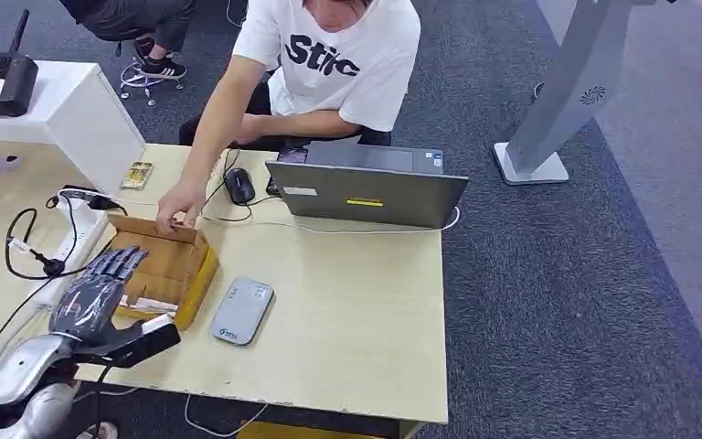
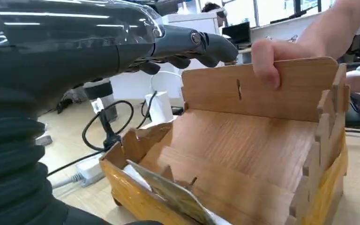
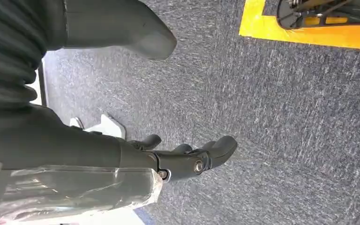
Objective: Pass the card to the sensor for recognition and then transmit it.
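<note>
Left hand [image 1: 101,293] hovers empty, fingers spread, over wooden card box [image 1: 169,265] a person's hand [image 1: 178,206] steadies; card [image 2: 176,197] lies at its near end: lower, pinch the edge; right hand [image 3: 187,157] hangs loosely curled, empty.

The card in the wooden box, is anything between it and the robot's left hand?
Nothing visible does. The left hand hovers open above the box; the card lies at its near end. A person's hand holds the far wall.

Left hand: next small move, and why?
Probably lower into the wooden box while the person's hand steadies it, toward the card at its near end. The left hand hovers empty above the box.
</note>
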